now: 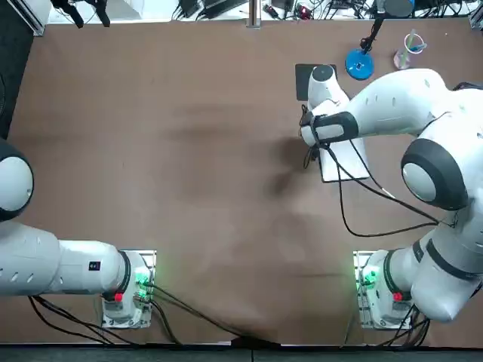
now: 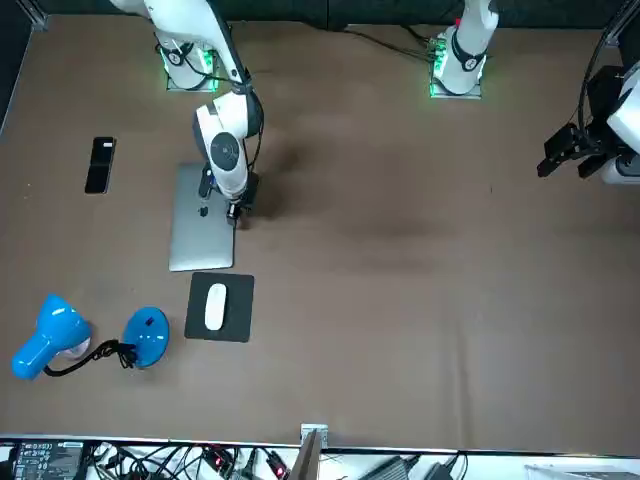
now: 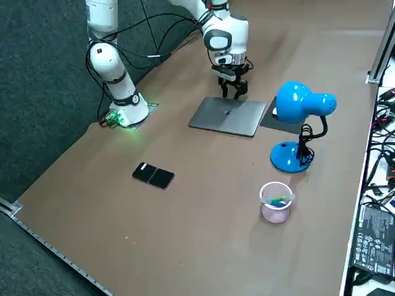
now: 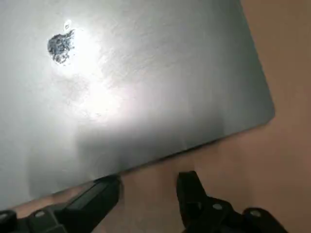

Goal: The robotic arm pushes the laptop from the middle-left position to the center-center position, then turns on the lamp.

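Cup (image 3: 274, 216) holds a green-blue item (image 3: 279, 198). Laptop (image 3: 227, 116) lies closed, silver, flat on the counter (image 3: 185, 234). My jaws stand apart, empty, beside its long edge.

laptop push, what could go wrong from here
1. The right gripper sits at the edge of the laptop that faces the table's centre, fingers open; a push from there would likely drive it away from centre.
2. The mouse pad and mouse lie close to the laptop's short edge; a swivelling laptop could knock them.
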Available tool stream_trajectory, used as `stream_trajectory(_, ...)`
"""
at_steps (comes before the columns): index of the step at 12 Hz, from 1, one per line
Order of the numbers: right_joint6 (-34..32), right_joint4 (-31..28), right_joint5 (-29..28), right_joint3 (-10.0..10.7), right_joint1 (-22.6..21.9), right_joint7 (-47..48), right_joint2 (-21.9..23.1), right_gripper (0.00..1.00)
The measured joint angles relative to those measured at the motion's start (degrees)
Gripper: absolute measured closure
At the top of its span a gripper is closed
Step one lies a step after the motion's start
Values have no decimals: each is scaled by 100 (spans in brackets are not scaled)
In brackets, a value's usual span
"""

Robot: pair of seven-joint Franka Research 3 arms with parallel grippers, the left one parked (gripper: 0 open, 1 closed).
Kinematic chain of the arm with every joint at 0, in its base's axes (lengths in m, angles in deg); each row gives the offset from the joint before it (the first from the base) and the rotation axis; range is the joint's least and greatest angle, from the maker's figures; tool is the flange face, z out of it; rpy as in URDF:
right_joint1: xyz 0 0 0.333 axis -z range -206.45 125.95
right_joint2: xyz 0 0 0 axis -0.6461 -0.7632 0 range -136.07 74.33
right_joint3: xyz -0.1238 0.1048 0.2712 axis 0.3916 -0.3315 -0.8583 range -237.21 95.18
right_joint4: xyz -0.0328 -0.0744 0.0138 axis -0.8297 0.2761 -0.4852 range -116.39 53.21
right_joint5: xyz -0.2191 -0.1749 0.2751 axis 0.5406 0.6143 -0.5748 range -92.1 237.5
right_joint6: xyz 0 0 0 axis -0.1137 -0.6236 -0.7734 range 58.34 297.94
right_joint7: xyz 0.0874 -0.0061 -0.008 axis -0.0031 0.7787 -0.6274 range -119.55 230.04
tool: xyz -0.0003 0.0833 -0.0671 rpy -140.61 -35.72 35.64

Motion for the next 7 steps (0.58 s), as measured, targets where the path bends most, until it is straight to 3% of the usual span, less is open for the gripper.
stream_trajectory(7,-32,-181,0,307,23,-15,66,20)
